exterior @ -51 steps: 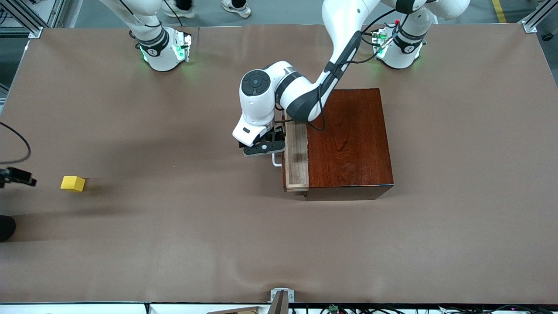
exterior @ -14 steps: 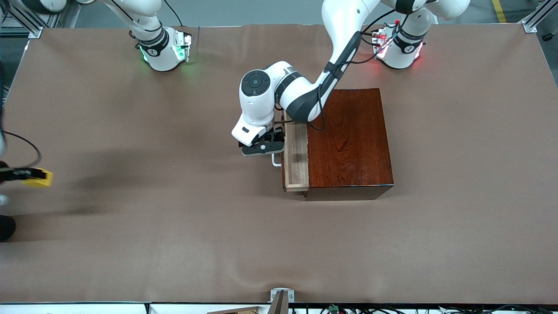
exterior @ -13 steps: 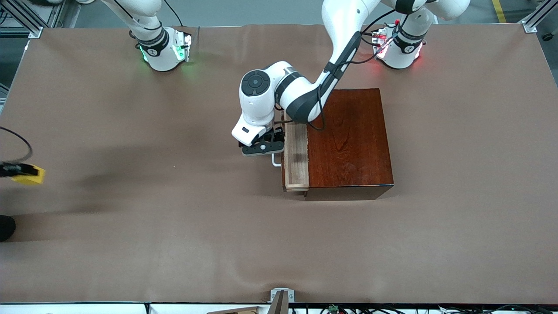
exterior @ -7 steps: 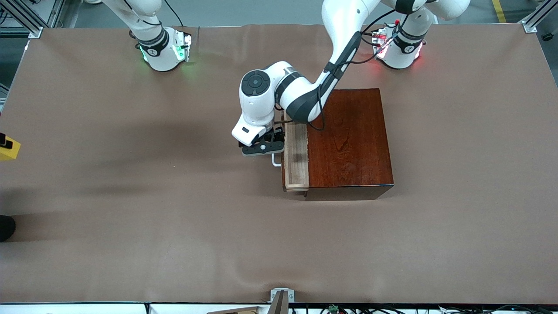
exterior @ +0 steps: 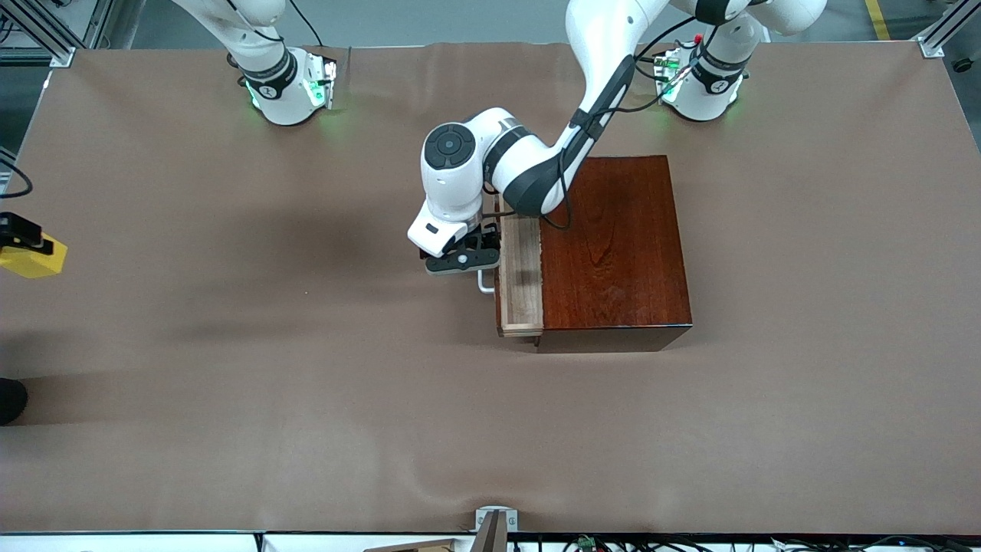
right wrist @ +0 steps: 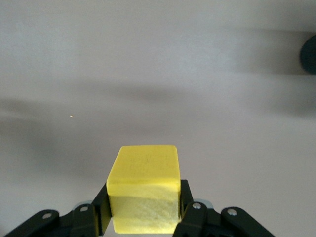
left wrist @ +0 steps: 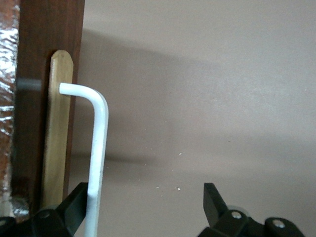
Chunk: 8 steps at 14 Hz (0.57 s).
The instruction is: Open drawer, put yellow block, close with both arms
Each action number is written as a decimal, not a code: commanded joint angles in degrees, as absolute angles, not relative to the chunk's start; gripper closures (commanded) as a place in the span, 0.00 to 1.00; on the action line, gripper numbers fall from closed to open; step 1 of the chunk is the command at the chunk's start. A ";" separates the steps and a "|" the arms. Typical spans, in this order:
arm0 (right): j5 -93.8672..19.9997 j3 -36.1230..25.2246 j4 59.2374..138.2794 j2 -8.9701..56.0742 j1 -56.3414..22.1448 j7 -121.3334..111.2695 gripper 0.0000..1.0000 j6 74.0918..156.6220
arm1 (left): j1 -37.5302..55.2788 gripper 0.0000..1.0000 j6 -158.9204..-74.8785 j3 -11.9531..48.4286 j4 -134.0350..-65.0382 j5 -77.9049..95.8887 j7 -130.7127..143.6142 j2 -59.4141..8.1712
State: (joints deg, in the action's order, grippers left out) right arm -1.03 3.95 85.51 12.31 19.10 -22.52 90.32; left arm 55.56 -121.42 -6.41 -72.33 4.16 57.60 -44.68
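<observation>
- Your right gripper [right wrist: 143, 217] is clamped on the block [right wrist: 144, 195]; the two black fingers [right wrist: 186, 213] press against its opposite sides, and the block sticks out past the fingertips.
- In the front view you see that block [exterior: 32, 261] held up in the air over the right arm's end of the table [exterior: 230, 399], right at the frame's edge, well apart from the box [exterior: 617, 245].
- Your left gripper [left wrist: 143, 207] stands spread wide in front of the drawer [exterior: 521, 272]. It grips nothing.
- One of its fingers [left wrist: 74, 207] sits against the handle [left wrist: 97, 163], between the white bar and the drawer's dark front; the other is well clear of it, over bare table.
- Your drawer is pulled out only part way from the box, so a narrow strip of its pale tray shows in the front view.
- The box sits toward the left arm's end of the table, near that arm's base [exterior: 701, 88].
</observation>
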 commanded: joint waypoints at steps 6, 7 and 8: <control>-1.76 3.69 90.96 9.58 13.80 -12.83 1.00 93.77 | 52.91 0.00 -121.29 0.70 -73.48 8.88 41.57 -35.60; -1.76 3.69 91.31 9.49 13.54 -12.75 1.00 94.13 | 52.82 0.00 -121.03 0.70 -73.48 8.88 41.57 -35.42; -1.76 3.69 91.32 9.49 13.54 -12.31 1.00 94.13 | 52.82 0.00 -120.59 0.53 -73.48 8.88 41.57 -35.07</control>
State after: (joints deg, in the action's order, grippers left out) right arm -1.21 4.01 88.53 12.05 13.83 -13.56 93.06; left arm 53.48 -120.91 0.33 -72.00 7.78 43.50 -35.90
